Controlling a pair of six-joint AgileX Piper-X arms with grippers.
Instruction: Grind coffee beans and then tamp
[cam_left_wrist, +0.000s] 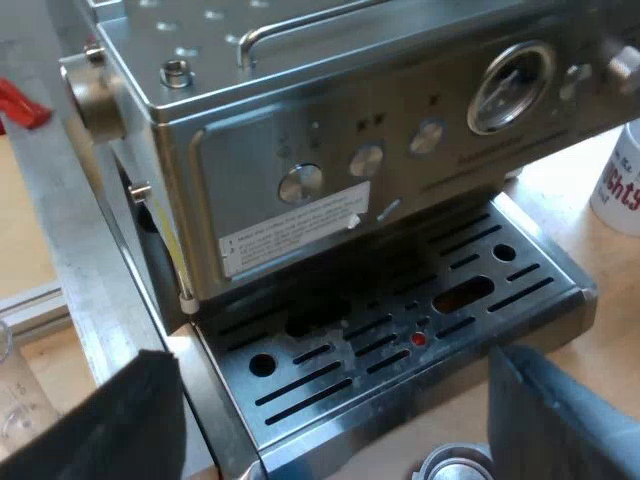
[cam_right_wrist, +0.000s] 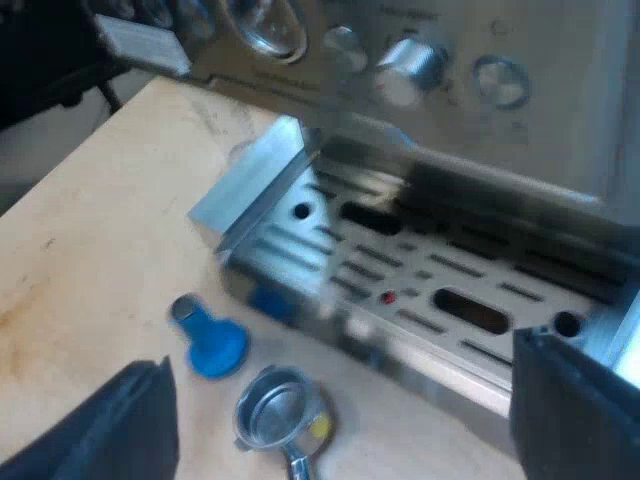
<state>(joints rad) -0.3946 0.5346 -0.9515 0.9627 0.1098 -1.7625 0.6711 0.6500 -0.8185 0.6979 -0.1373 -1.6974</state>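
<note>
The espresso machine (cam_left_wrist: 400, 150) faces my left gripper (cam_left_wrist: 330, 420), whose fingers stand wide open over the table before the drip tray (cam_left_wrist: 400, 340). The round rim of the metal holder (cam_left_wrist: 455, 465) lies just under that gripper. In the right wrist view the holder (cam_right_wrist: 280, 410) rests loose on the wooden table, its basket empty, beside the blue tamper (cam_right_wrist: 212, 342). My right gripper (cam_right_wrist: 340, 400) hangs open above both, holding nothing, close to the drip tray (cam_right_wrist: 420, 290).
A white mug (cam_left_wrist: 618, 185) with red lettering stands on the table by the machine's far side. A clear measuring glass (cam_left_wrist: 12, 390) sits beyond the machine's other side. Knobs and a round gauge (cam_left_wrist: 510, 85) line the front panel. Bare wooden table (cam_right_wrist: 90, 250) spreads beside the tray.
</note>
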